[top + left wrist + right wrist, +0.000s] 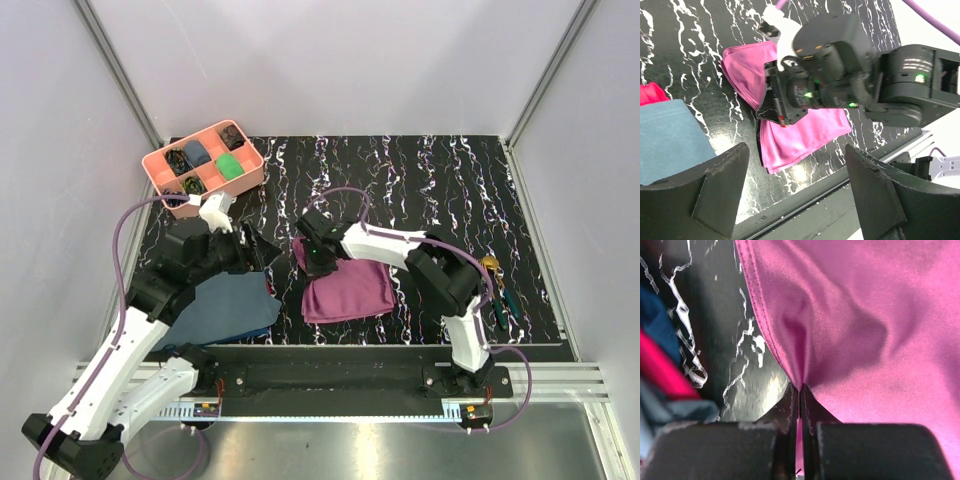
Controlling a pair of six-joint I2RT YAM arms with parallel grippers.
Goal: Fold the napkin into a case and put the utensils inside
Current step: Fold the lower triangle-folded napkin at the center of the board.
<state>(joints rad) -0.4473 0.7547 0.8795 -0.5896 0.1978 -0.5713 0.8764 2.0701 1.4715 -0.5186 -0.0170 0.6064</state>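
Clamped in right pincer: napkin edge

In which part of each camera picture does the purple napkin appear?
Top external: the napkin lies just below centre, toward the near edge.
Left wrist: centre, partly behind the right gripper.
Right wrist: fills the upper right, pinched in shut jaws.
Shared landmark: the black marbled tabletop, in all three.

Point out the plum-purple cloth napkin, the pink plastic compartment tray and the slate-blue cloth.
Plum-purple cloth napkin (352,292): top view, middle of its flat part.
Pink plastic compartment tray (245,181): top view, its near outer wall.
Slate-blue cloth (225,305): top view, its bare centre.
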